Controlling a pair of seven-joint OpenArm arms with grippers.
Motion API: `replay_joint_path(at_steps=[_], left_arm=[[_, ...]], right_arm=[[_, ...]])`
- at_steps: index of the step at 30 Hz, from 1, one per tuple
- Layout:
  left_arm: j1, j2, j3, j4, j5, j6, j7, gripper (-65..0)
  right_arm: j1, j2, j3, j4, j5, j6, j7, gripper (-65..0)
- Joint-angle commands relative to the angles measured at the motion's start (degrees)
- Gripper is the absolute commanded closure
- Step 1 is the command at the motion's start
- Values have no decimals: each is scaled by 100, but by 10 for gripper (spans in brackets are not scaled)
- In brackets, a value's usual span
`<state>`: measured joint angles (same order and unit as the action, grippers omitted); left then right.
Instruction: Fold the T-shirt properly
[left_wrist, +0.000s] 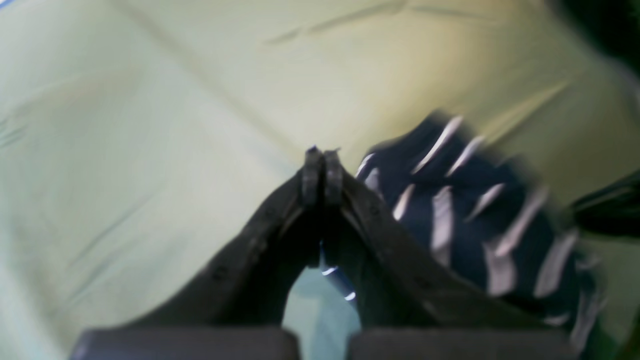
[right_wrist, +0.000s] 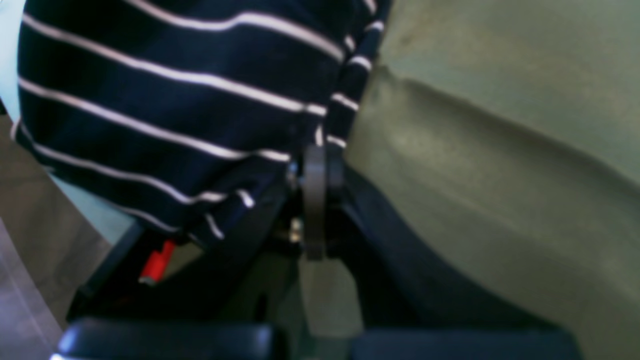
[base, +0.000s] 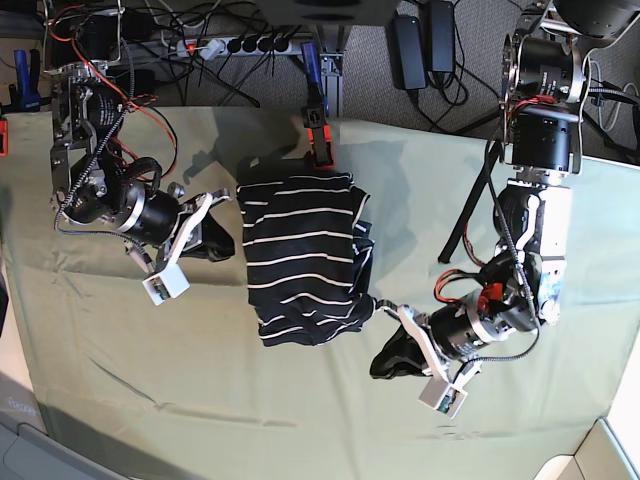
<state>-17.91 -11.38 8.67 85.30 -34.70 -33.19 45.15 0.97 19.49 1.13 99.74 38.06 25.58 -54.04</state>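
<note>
The T-shirt (base: 300, 255), dark navy with thin white stripes, lies folded into a tall rectangle in the middle of the olive table cloth (base: 520, 190). My left gripper (base: 378, 362) sits just off the shirt's near right corner. In the left wrist view the left gripper (left_wrist: 322, 156) is shut, and the blurred T-shirt (left_wrist: 480, 220) lies to its right. My right gripper (base: 228, 246) is at the shirt's left edge. In the right wrist view the right gripper (right_wrist: 316, 156) is shut, its tips in the air, clear of the T-shirt (right_wrist: 165, 100). I see no cloth pinched between them.
A red and black clamp (base: 320, 142) stands at the table's back edge, just behind the shirt. A power strip (base: 235, 45) and cables lie beyond the table. The arm bases stand at the back left (base: 85, 110) and back right (base: 540, 120).
</note>
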Motion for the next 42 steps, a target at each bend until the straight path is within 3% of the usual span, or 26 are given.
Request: replay_joint_path(at_steps=[1,10,18,25,31,34,38,42], left_arm=[[-42,42,-11,160,-61,-17,-76,0],[844,234,251,927,-328,-94,199,0],[1405,232,417,892,356,-94,-313,0],[1390,232,417,398,1233,-92,-1150,0],[1314,199,328,289,1333,-83,-1558,0],[1351,199,46,793,1226,-85,-1449,0],[1639,164,-415,1698,1025,-85,-861,0],[2275,-142,-850,2376,726,-85,-800,0]], right_arm=[[131,33,37,101,63,487,177,0],[155,35,37,92,-234,487,612,0],[313,-74,35,4,-358,487,713,0],[328,-229,35,-55,-358,487,710,0],[328,-249,37,-55,-358,487,708,0],[321,-249,59,-50,-356,487,619,0],[197,-247,334,48,-243,487,496,0],[-122,-247,951,374,26,487,424,0]])
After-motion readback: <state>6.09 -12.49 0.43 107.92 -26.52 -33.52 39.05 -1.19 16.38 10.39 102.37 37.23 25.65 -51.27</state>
